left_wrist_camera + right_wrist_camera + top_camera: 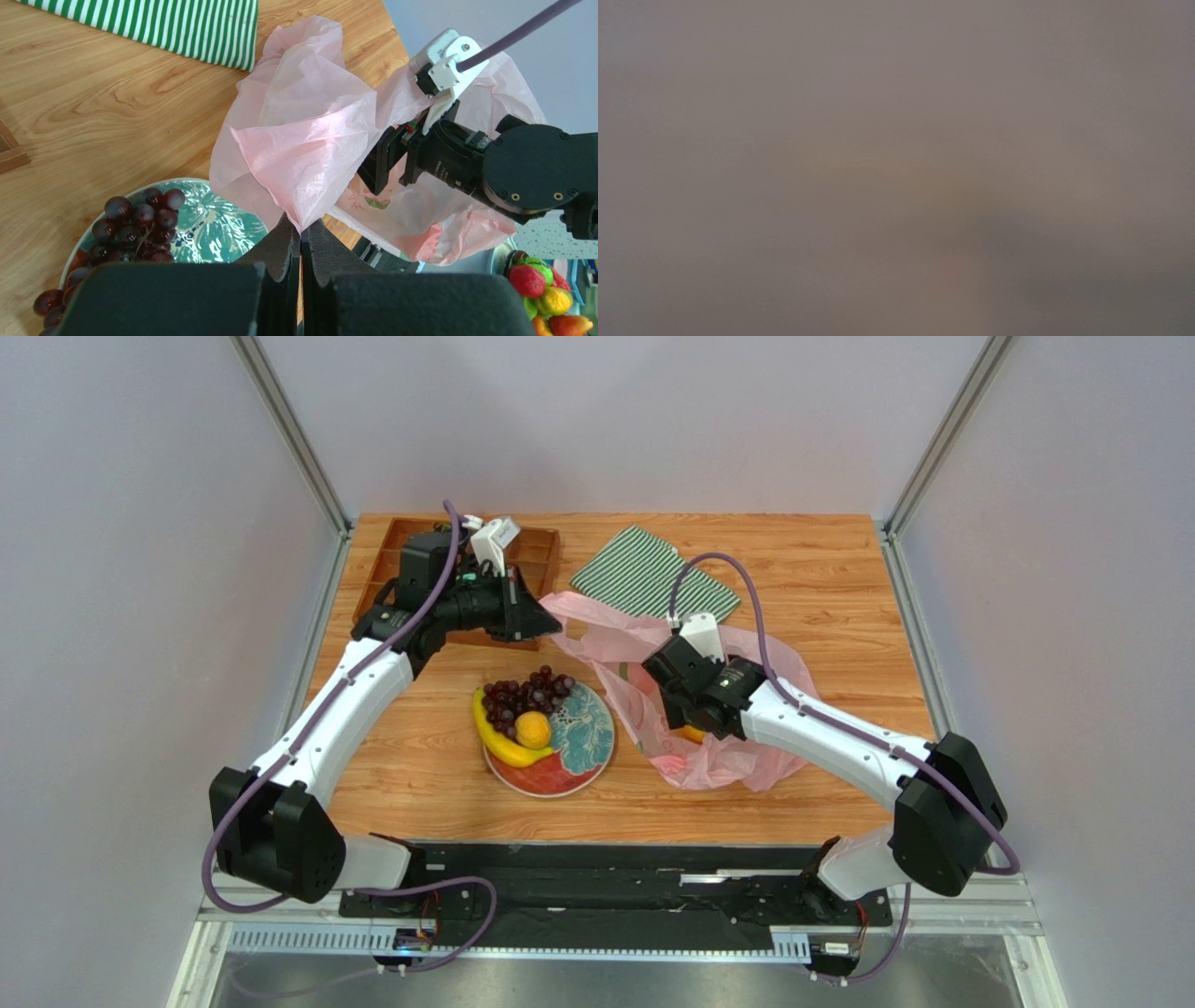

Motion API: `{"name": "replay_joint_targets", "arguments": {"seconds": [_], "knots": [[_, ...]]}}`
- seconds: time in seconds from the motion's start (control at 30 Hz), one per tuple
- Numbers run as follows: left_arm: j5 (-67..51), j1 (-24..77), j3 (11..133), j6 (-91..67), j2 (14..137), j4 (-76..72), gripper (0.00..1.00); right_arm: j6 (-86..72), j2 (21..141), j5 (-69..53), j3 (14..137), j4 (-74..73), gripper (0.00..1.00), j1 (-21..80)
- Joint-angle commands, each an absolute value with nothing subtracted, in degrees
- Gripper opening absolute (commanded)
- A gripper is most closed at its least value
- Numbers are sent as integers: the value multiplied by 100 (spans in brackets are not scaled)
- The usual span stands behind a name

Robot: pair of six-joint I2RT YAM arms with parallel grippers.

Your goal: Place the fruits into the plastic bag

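Left claw [302, 236] pinching the plastic bag [303, 136]
We can't tell if our right claw [683, 711] is spread, it's buried in the bag

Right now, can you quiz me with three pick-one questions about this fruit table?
1. Where are the grapes? A in the bag; B on the plate; C on the floor.
2. What colour is the bag? A blue; B green; C pink.
3. What is the left hand doing? A pinching the bag's edge; B holding a spoon; C hanging wide open.
Answers: 1 B, the bunch lies on the plate; 2 C, the thin plastic is pink; 3 A, it is shut tight on the plastic.
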State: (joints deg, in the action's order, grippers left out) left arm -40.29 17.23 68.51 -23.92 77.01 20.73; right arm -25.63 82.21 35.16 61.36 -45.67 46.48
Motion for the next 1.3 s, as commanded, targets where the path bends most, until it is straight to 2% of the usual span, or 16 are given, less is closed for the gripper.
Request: {"name": "replay_joint_targets", "arguments": {"seconds": [0.0, 0.13, 0.2, 0.3, 0.63, 0.97, 1.13, 1.27], "knots": [[-4175, 1731, 6864, -2364, 7427, 1916, 0, -2567, 8068, 3472, 6117, -4456, 83, 4562], [-4192, 1731, 6873, -2364, 7427, 1925, 0, -2557, 8139, 3366, 6179, -4447, 88, 4553], [-4184, 1731, 6864, -2355, 7427, 1925, 0, -2558, 8139, 3357, 6196, -4447, 96, 4553], [-4192, 1731, 6864, -2364, 7418, 1925, 0, -2566, 8086, 3375, 6240, -4509, 100, 4553], [-4201, 1731, 6864, -2373, 7418, 1916, 0, -2356, 7515, 3103, 6205, -4316, 98, 4570], [-4236, 1740, 6855, -2391, 7427, 1890, 0, -2022, 6601, 1330, 6047, -3016, 86, 4728], [-4228, 1758, 6847, -2391, 7409, 1881, 0, -1855, 6074, 809, 5889, -1928, 84, 5272], [-4219, 1775, 6838, -2382, 7418, 1872, 0, -1241, 5792, 1431, 5818, -1275, 84, 6150]]}}
